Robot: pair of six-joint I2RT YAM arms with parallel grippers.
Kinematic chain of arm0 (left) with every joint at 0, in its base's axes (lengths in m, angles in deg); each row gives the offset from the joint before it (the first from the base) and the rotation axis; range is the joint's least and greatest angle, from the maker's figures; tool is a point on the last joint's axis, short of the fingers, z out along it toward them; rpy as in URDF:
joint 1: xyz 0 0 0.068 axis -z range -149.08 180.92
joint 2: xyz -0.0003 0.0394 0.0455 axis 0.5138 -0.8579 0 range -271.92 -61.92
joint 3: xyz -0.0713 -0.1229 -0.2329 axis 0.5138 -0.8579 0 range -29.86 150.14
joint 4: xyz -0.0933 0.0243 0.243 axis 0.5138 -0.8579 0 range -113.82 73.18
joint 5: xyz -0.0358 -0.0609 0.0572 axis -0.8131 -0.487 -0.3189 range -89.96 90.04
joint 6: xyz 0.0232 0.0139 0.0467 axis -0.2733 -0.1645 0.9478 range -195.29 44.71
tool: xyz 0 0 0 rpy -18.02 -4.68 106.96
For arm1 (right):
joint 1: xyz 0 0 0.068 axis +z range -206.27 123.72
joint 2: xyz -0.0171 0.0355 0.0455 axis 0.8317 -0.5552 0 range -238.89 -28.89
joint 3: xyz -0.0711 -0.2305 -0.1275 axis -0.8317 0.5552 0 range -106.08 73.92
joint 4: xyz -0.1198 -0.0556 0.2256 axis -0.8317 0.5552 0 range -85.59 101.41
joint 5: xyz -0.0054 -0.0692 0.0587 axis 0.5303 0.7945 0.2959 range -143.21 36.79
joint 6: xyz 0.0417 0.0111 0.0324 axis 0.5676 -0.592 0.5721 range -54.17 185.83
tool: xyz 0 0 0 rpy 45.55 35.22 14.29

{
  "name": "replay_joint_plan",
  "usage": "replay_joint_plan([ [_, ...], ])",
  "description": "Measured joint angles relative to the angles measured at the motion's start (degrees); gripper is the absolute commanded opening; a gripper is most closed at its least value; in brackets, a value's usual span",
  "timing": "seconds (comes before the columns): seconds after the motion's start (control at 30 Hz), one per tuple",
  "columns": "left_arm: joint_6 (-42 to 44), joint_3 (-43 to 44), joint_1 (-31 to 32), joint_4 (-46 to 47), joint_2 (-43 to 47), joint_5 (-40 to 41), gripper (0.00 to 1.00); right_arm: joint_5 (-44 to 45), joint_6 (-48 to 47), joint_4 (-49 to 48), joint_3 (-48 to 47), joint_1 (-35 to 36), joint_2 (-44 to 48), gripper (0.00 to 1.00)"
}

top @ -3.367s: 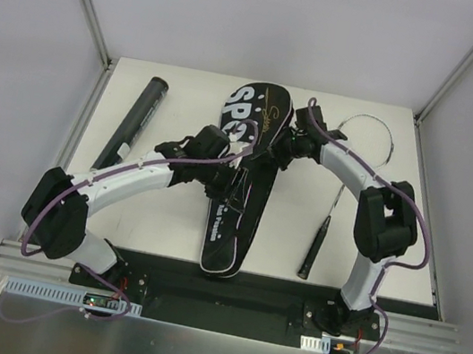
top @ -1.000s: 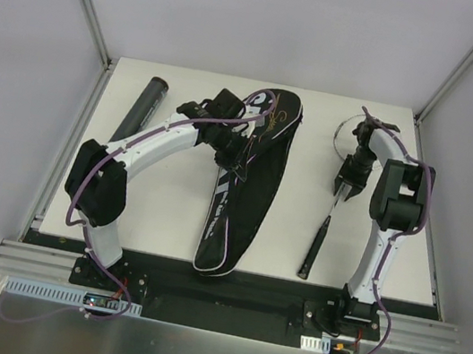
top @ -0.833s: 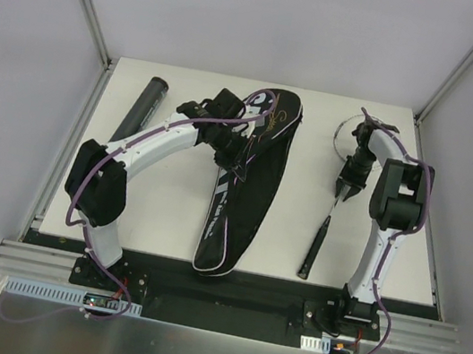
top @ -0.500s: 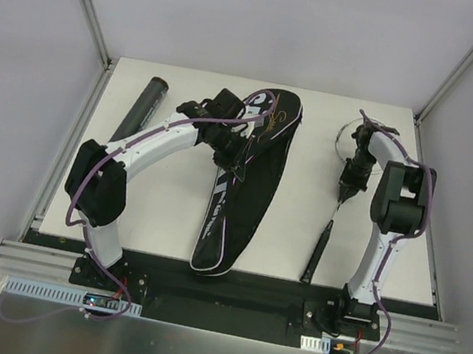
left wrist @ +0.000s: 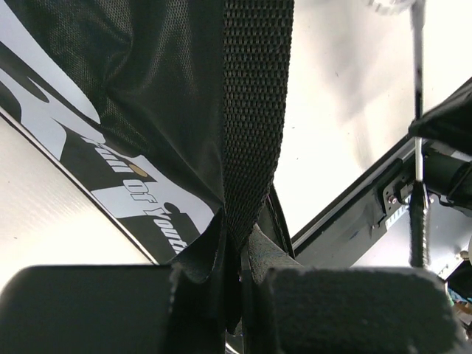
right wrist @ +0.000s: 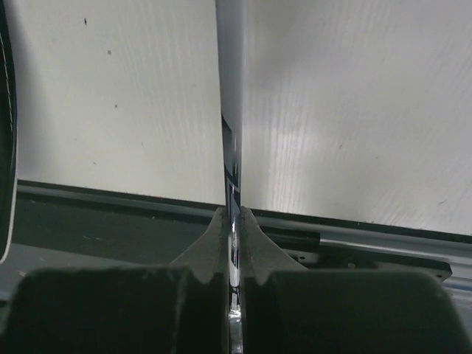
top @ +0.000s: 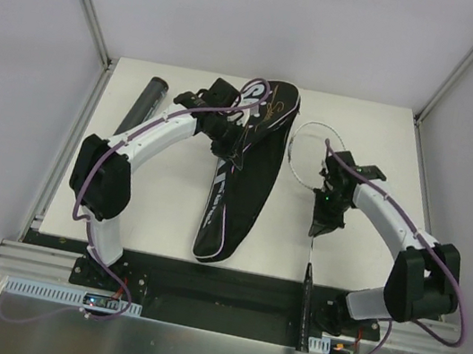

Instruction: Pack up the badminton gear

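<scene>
White table [top: 159, 205]. Left gripper [left wrist: 237, 254] pinches the bag [top: 238, 195] strap [left wrist: 254, 110]; right gripper [right wrist: 232, 221] clamps the racket [right wrist: 230, 88]. Hold the strap up; feed the racket head-first toward 10 o'clock.

Tube [top: 147, 100]: near end hidden behind the left arm [top: 158, 132], at 10 o'clock in the top view. Bag [top: 235, 197]: far end partly covered by the left gripper [top: 230, 147]; in the left wrist view its strap [left wrist: 254, 103] and white lettering run off the frame at 12 and 9 o'clock. Racket [top: 305, 302]: mid-shaft masked by the right gripper [top: 319, 229], strings too fine to make out, shaft cut off at 12 o'clock in the right wrist view.
</scene>
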Motion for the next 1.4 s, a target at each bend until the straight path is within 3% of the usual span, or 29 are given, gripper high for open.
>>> replay_joint_plan([
  [0.33, 0.0, 0.2, -0.1, -0.1, -0.1, 0.2, 0.00, -0.6, 3.6, 0.6, 3.1, 11.4, 4.3, 0.01],
  [0.57, 0.0, -0.6, 0.6, 0.0, -0.1, 1.3, 0.00, -1.0, 5.9, 0.3, -5.0, 17.5, -2.9, 0.01],
  [0.9, -0.2, -1.5, 8.0, 0.3, 0.0, 3.0, 0.00, -0.3, 11.1, 1.4, -21.7, 18.6, -13.0, 0.01],
  [1.03, -0.7, -1.5, 9.7, 0.5, 0.0, 0.0, 0.00, 0.6, 12.8, -2.8, -26.3, 18.7, -15.8, 0.01],
  [1.4, -1.3, -1.5, 6.3, 1.1, 0.0, -13.5, 0.00, 4.7, 18.2, -16.3, -23.2, 18.2, -18.4, 0.01],
])
